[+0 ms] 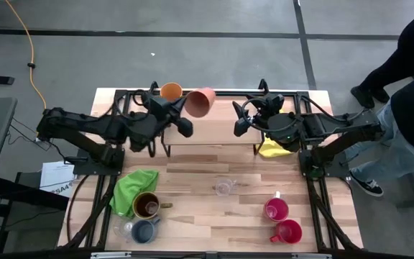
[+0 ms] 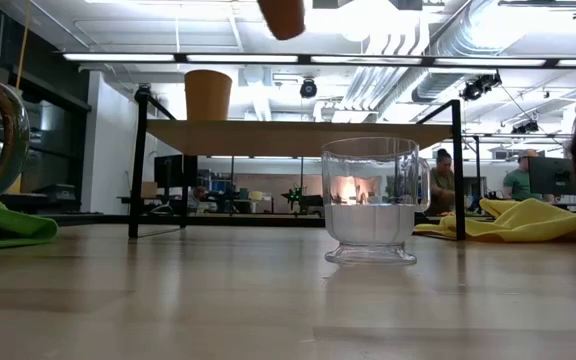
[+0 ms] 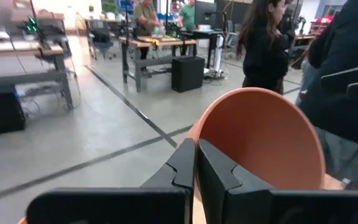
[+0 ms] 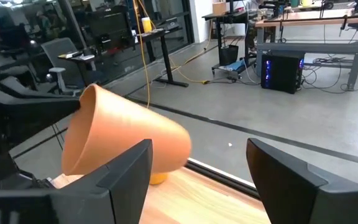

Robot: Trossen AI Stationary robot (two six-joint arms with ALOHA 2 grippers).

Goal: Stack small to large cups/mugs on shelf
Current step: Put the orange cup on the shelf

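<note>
Cups etc.: two orange-ish cups, one yellow-orange [image 1: 171,91] and one tan [image 1: 200,102], two red mugs [image 1: 276,209] [image 1: 287,232], one brown mug [image 1: 146,206], one blue-grey mug [image 1: 144,231]. Clear glasses: one mid-table [image 1: 223,188], poss. a second [image 1: 125,229] by the blue-grey mug, hard to tell. Also one shelf [image 1: 214,134], two cloths, green [image 1: 131,189] and yellow [image 1: 272,149], two arms.

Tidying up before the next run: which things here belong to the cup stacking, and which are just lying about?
Job: tan cup in left hand; yellow-orange cup on shelf; clear glass; two red mugs; brown mug; blue-grey mug.
Lying about: green cloth; yellow cloth.
</note>
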